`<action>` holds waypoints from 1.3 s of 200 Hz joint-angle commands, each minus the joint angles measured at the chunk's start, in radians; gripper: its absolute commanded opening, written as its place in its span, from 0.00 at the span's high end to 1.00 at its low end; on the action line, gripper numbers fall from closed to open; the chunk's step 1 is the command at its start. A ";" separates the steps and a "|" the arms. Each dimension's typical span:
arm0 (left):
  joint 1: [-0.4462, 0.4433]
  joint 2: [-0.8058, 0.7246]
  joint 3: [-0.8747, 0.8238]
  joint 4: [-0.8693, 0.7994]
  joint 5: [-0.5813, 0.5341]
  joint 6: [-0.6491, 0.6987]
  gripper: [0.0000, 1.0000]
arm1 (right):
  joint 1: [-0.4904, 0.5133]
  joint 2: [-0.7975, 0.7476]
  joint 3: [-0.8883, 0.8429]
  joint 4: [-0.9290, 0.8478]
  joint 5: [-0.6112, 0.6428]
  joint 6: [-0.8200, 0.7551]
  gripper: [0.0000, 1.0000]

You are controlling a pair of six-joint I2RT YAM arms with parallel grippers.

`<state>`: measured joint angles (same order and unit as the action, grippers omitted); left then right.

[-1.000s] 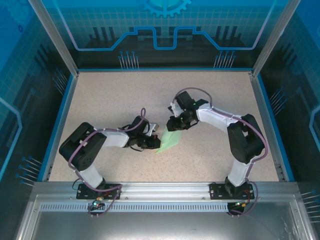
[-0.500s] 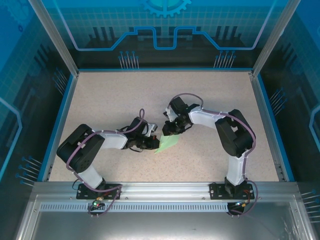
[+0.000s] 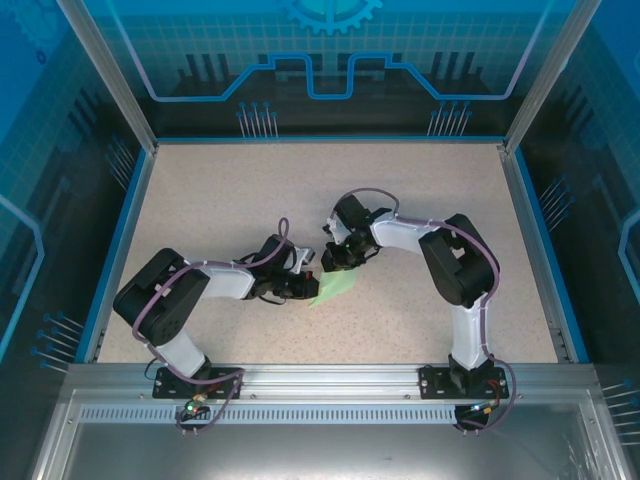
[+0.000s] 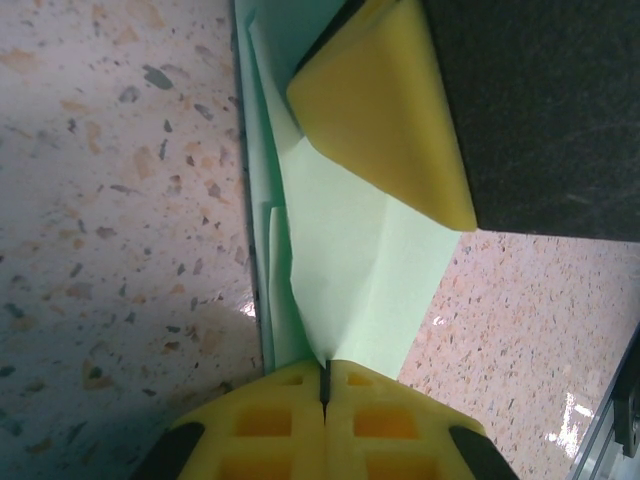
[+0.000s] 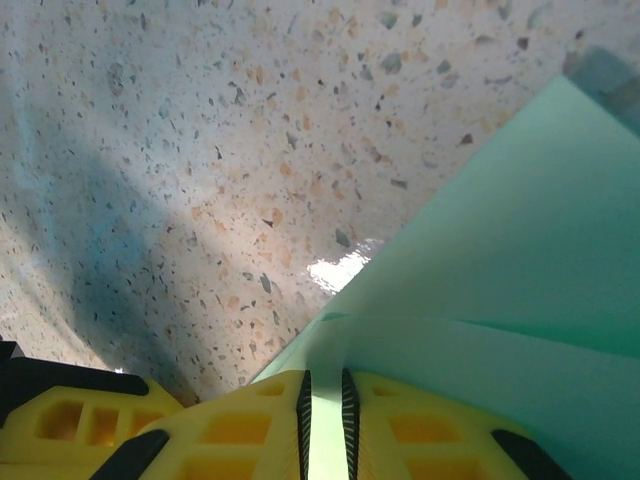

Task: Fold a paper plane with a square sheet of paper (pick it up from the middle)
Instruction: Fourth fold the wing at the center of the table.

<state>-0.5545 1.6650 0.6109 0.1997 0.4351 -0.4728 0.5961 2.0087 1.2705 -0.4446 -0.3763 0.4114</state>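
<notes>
Speckled beige stone-pattern table (image 3: 250, 190), edged by a blue rim (image 3: 118, 240), carries the whole scene; the two arms are bolted at its near edge. The left arm (image 3: 215, 280) lies low and reaches toward the table's middle; the right arm (image 3: 440, 250) bends over and inward to meet it, so that both wrists converge just near of centre. The left gripper (image 3: 305, 285) is clamped tight on the sheet of paper (image 3: 335, 287); in the left wrist view its yellow pads (image 4: 270, 430) meet at a thin seam, and the pale green paper (image 4: 350, 260) runs into that seam (image 4: 323, 385). The right gripper (image 3: 335, 258) stands just beyond the left one and is part open at the sheet's far portion; in the right wrist view a narrow green strip sits between its parted jaws (image 5: 323, 385). The sheet is creased into overlapping layers (image 5: 520, 260); it lies near the table's middle, between the two grippers, its free part slanting down toward the surface; one yellow pad of the right gripper (image 4: 385, 110) rests against the paper's upper fold.
</notes>
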 commanded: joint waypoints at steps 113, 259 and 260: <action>0.009 -0.068 0.023 -0.212 -0.078 0.047 1.00 | 0.017 0.120 0.061 -0.123 0.107 -0.042 0.83; -0.028 -0.248 0.084 -0.341 -0.076 0.001 0.77 | 0.031 0.136 0.069 -0.117 0.103 -0.033 0.83; -0.027 -0.245 0.084 -0.339 -0.074 0.000 0.77 | 0.031 0.136 0.069 -0.117 0.103 -0.033 0.83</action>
<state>-0.5678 1.4017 0.6838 -0.1669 0.3283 -0.4469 0.6174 2.0705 1.3567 -0.5209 -0.3714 0.3916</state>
